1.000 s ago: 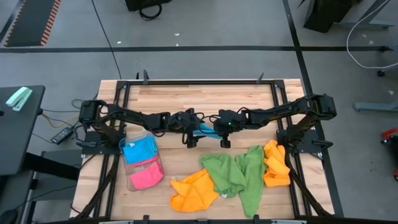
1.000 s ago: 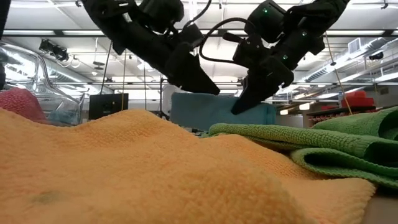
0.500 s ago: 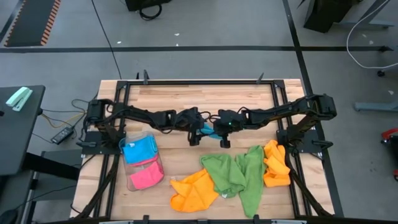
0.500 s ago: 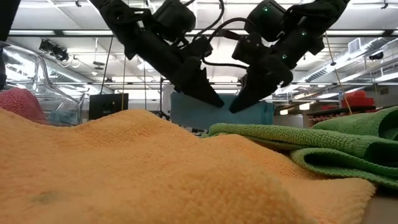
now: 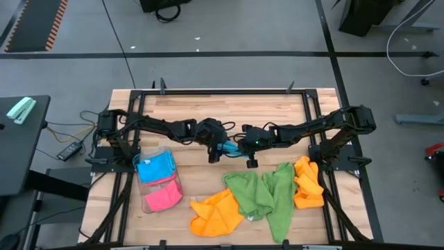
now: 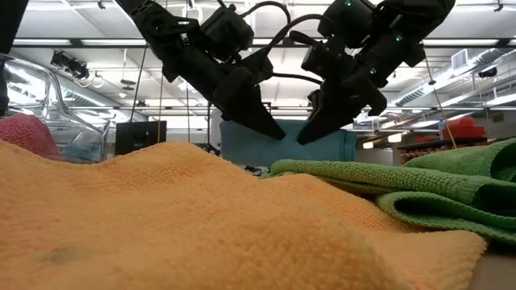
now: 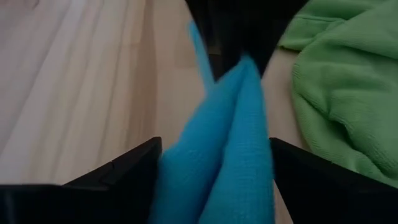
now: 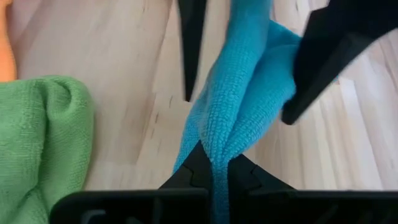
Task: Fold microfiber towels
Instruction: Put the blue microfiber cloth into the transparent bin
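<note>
Matt pale wood is shown as the table (image 5: 229,104), fuzzy looped cloth as the blue towel (image 8: 239,106), and clear glossy plastic as the tray (image 5: 159,186) at eight o'clock.

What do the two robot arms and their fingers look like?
Both arms are dark, slim and jointed. The left arm and right arm carry black cables and end in tapered black fingers. A small green light glows on the right wrist.

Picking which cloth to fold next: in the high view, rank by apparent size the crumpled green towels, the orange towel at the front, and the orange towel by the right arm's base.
1. Green microfiber towels, largest heap.
2. Front orange towel.
3. Right orange towel, bunched, smallest.
</note>
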Available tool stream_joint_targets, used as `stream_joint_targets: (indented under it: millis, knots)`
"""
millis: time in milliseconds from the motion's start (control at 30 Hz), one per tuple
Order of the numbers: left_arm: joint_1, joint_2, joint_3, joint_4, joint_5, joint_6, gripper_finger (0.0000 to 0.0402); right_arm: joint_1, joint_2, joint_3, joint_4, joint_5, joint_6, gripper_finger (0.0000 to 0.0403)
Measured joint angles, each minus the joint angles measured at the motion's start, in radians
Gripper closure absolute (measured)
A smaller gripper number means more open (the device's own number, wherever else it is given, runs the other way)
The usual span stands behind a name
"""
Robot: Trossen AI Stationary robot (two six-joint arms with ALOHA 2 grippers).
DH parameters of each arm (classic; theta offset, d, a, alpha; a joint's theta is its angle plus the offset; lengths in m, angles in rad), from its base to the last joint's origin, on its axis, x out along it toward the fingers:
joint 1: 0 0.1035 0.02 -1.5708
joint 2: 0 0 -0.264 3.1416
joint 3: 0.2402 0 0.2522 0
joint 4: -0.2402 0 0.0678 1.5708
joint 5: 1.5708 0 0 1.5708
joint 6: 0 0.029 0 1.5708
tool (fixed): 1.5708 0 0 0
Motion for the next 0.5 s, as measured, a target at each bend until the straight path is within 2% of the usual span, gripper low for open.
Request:
stream_joint_targets:
  millis: [267,367,500]
  knots:
    - [0.000,0.000,0.000,0.002,-0.001,-0.030,0.0115,0.000,0.000,0.001,-0.008,0.006,0.000,0.0388]
    - [0.000,0.000,0.000,0.002,-0.014,-0.033,0.0139,0.000,0.000,0.001,-0.022,0.006,0.005,0.0388]
    - [0.000,0.000,0.008,0.001,-0.037,-0.052,0.0193,0.000,0.000,0.001,-0.027,0.006,0.005,0.0388]
